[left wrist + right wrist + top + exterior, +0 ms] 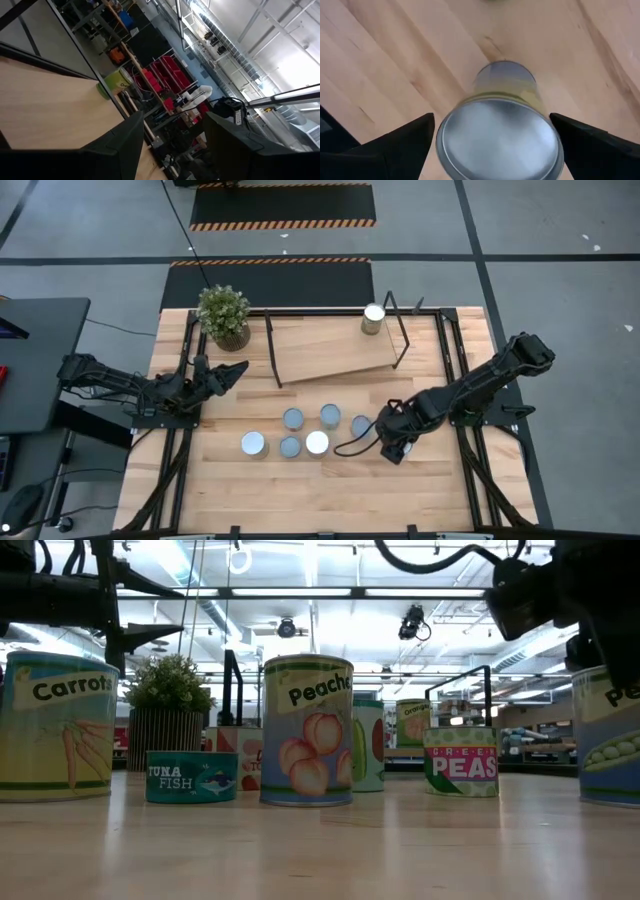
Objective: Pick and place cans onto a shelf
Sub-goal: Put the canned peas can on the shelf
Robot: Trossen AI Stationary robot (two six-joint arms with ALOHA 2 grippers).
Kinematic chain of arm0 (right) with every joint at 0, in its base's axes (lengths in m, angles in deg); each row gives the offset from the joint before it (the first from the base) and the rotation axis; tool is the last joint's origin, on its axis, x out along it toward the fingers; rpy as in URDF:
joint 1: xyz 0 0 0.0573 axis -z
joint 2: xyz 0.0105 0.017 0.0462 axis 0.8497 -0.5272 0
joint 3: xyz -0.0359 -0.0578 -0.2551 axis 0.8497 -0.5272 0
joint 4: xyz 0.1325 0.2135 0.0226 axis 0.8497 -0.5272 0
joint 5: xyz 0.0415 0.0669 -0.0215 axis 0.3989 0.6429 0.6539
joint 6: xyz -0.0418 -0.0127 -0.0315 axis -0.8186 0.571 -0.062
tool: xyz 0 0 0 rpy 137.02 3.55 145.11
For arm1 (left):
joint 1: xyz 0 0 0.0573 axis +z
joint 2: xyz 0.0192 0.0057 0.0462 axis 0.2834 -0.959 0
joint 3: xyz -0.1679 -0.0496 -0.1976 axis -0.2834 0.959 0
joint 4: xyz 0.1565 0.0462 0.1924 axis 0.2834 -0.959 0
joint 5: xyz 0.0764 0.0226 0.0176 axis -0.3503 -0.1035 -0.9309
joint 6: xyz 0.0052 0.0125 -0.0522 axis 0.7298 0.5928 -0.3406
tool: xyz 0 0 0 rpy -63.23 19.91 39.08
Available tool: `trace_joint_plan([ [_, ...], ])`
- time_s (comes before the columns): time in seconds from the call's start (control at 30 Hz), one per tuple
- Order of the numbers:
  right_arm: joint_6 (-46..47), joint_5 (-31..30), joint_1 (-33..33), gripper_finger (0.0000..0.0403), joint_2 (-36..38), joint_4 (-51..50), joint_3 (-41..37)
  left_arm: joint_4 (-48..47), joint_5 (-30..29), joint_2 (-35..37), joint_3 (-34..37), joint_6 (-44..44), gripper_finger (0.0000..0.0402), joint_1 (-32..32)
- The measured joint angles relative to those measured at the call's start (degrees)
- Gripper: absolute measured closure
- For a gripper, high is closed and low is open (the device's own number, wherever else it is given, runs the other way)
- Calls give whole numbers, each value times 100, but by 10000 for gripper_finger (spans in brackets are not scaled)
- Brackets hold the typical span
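Note:
Several cans with round silvery tops stand upright on the wooden table, among them one (293, 418) and one (317, 442). One more can (373, 318) stands on the shelf (330, 345), a light board in a black wire frame. My right gripper (397, 445) hangs open, pointing down over a can (497, 137) right of the group. Its fingers (405, 137) stand on either side of the can's top, and I see no touch. My left gripper (225, 372) waits open in the air at the table's left, with nothing between its fingers (120, 145).
A potted plant (223, 315) stands at the shelf's left end. The low view shows labelled cans in a row: carrots (55, 725), tuna fish (192, 777), peaches (307, 730), green peas (460, 762) and peas (610, 735). Bare table lies along the near edge.

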State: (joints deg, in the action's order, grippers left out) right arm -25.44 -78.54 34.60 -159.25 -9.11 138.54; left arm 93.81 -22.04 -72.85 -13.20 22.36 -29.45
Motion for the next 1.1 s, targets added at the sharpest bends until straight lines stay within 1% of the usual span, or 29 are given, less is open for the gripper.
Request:
trace_joint_plan([
  [0.2,-255,-137,-47,8,-2,36,-56,-41,0,2,0,2,191,1],
  [0.43,-389,91,-39,33,-7,190,-465,-39,2,1,0,0,191,1],
  [0.67,-1183,78,54,59,-7,140,-445,-37,2,0,0,0,191,1],
  [0.73,-1566,47,195,66,-7,124,-377,-37,2,2,0,0,191,1],
  [0.87,-2321,-196,666,75,-9,-229,-165,-37,2,-1,0,0,191,1],
  [1.0,-3251,-529,1244,75,-9,-775,105,-34,2,0,0,0,191,1],
  [1.1,-3944,-722,1702,73,-9,-1007,333,-33,2,1,0,0,191,1],
])
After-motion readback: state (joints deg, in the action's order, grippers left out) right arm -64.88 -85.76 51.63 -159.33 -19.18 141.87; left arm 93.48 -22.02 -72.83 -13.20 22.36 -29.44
